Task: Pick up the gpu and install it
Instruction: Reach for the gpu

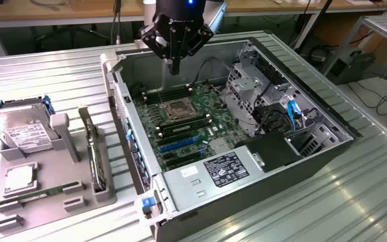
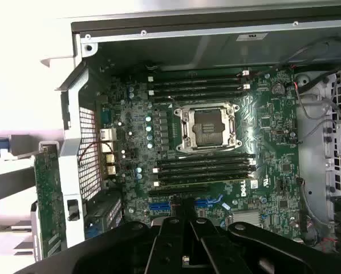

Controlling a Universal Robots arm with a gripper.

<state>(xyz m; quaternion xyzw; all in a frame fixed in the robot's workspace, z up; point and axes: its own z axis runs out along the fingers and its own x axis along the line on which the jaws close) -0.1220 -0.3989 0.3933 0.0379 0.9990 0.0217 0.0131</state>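
The gpu (image 1: 97, 156) stands on edge in a slot of the grey holder (image 1: 59, 166) at the exterior view's left, beside the open computer case (image 1: 328, 126). In the wrist view the gpu (image 2: 48, 194) shows as a green board edge just outside the case's rear panel. My gripper (image 1: 174, 68) hangs above the back part of the case, over the motherboard (image 1: 180, 126), well away from the gpu. Its fingers look pressed together with nothing between them. In the wrist view my gripper (image 2: 183, 214) appears in front of the blue expansion slots (image 2: 210, 202) below the CPU socket (image 2: 207, 127).
The holder also carries a hard drive (image 1: 22, 131), a CPU (image 1: 20, 177) and a RAM stick (image 1: 42, 194). Inside the case sit the power supply (image 1: 223, 169), a drive cage (image 1: 247, 85) and cables (image 1: 291, 113). The case walls stand up around the motherboard.
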